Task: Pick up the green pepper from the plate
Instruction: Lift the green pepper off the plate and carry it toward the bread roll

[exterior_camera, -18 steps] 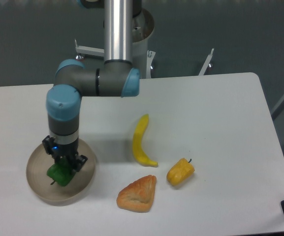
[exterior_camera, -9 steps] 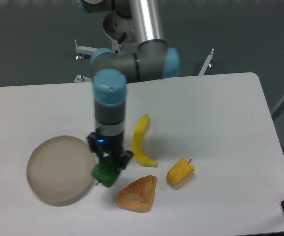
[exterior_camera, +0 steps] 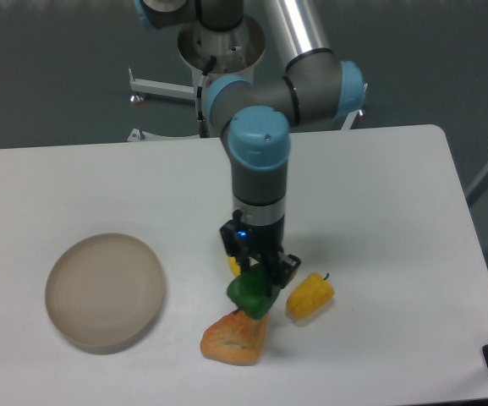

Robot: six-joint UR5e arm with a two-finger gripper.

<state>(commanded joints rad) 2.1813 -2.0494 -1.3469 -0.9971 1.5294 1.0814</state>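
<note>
Above the middle of the bench (exterior_camera: 379, 186), the claw (exterior_camera: 256, 279) hangs clenched on the green pepper (exterior_camera: 249, 293), which it carries clear of the plate (exterior_camera: 104, 292). A second ago the arm stood over that plate at the left, the claw down on the pepper inside the rim. Half a second ago it had lifted out and reached the plate's right edge. Now it has travelled well to the right, so the plate lies bare and well apart from the load (its whole round face shows, with nothing on it).

The pepper sits between the claw's two dark fingers, only its lower bulk showing beneath them. It hangs just over the upper corner of the pastry (exterior_camera: 235, 336), a golden triangular piece near the front edge; whether it touches the pastry I cannot tell from this single view. Just beside it on the right lies the yellow-orange pepper (exterior_camera: 309, 295). The banana (exterior_camera: 234, 265) is almost wholly hidden behind the wrist, with only a sliver of yellow showing at the claw's left.

For the task, I judge the pick itself done: the pepper has left the plate and rides with the arm. What remains is only to keep the grip firm. The glossy skin could slip, and the crowded spot below (pastry, second pepper, banana) leaves little room if the arm lowers here.
</note>
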